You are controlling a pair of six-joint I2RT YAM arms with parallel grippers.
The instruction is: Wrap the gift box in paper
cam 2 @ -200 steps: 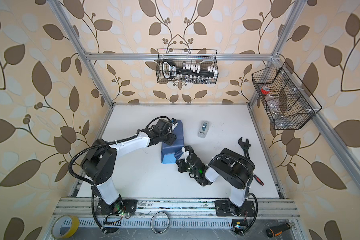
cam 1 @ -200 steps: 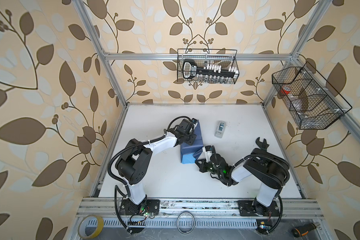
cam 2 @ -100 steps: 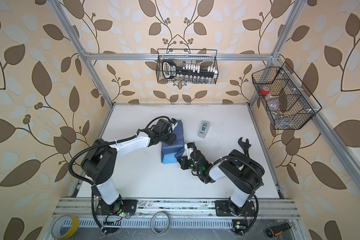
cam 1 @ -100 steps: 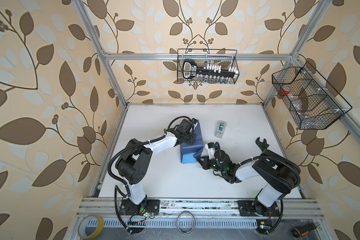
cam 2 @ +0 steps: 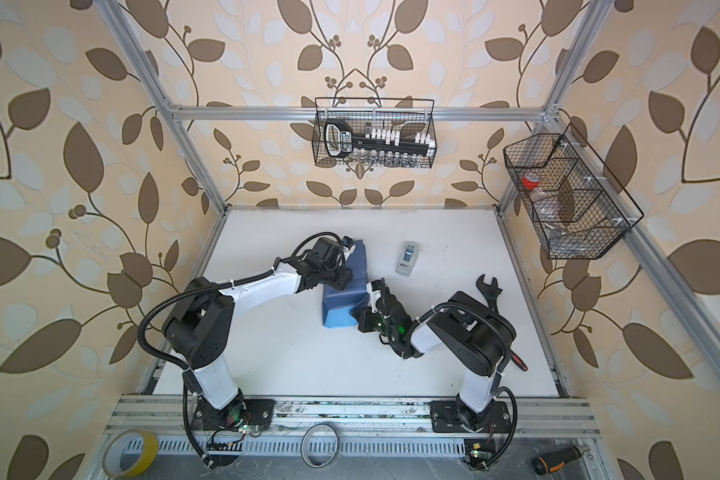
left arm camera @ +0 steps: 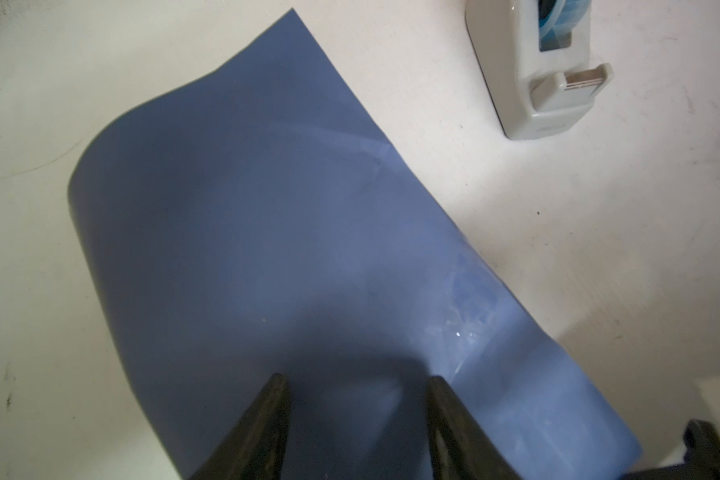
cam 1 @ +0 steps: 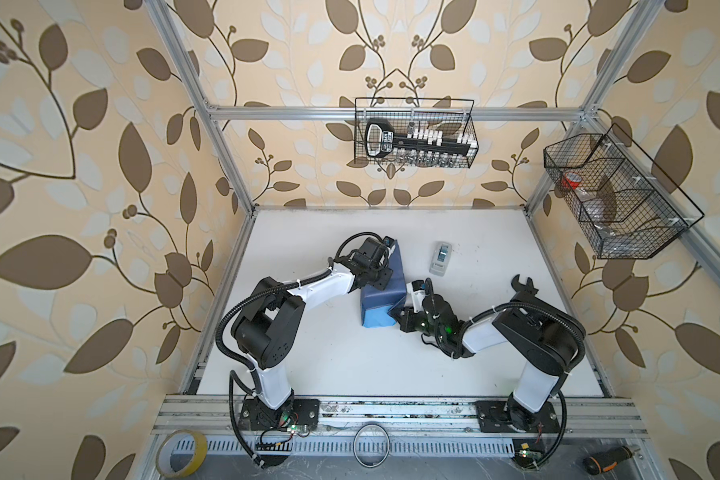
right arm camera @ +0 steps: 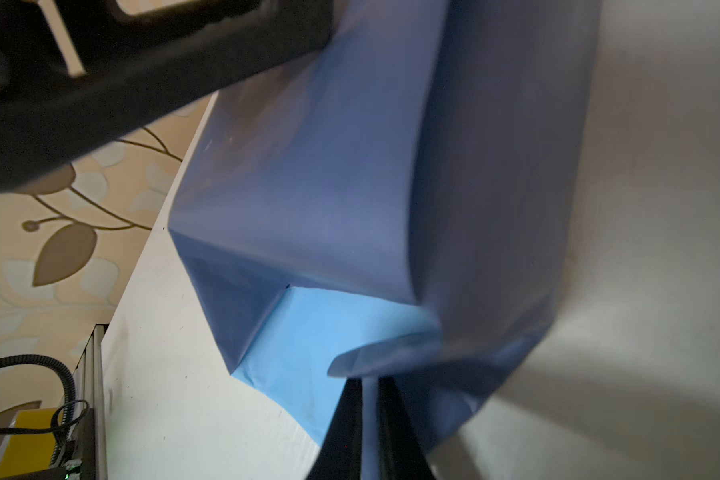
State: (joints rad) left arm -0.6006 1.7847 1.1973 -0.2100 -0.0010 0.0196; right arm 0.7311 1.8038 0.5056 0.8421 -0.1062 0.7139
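I'm seeing the paper (left arm camera: 267, 216) showing as a thin, smooth sheet, matt slate blue with a faint sheen, creasing sharply at its folds. The worktop (cam 1: 350, 365) is looking matt white and lightly scuffed. Toward the worktop's far edge, the tape dispenser (left arm camera: 553, 112) is reading as smooth grey plastic.
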